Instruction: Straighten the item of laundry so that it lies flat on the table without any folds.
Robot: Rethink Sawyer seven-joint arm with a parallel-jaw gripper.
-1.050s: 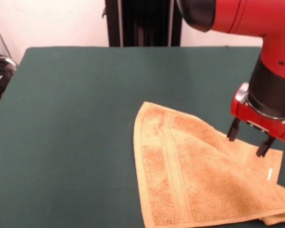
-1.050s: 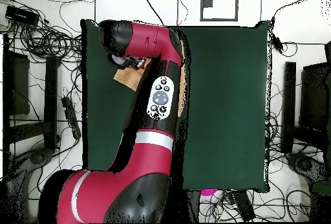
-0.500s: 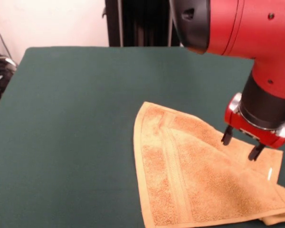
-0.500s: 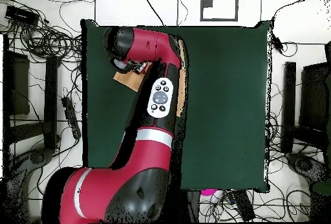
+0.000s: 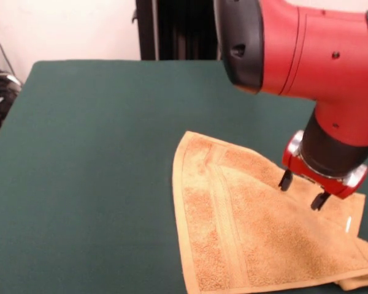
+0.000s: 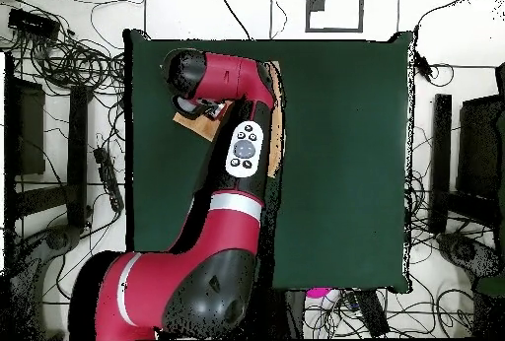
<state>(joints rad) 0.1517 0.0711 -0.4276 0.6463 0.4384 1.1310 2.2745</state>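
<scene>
A wide green table fills the scene, bare except for one folded towel lying toward one side of it and running off the front view's lower edge. Above it hangs the robot's red and black arm, bulky enough that in the overhead view it hides nearly all of the cloth, leaving only a tan corner and a thin strip beside the arm. The towel is not flat: one portion is doubled over the rest, forming a slanted fold line from its pointed upper corner toward the right, with a second layer and a small white tag peeking out at the far right, and a lump of cloth bunched at the bottom right corner. The claw is poised just over that fold line, its two dark fingers spread apart and holding nothing, tips close to the terry surface; whether they touch it cannot be told. That placement looks chosen to pinch the upper layer along its folded edge so it can be drawn back open. Nothing else lies on the table to block such a pull; cables and stands crowd only the floor around it.
</scene>
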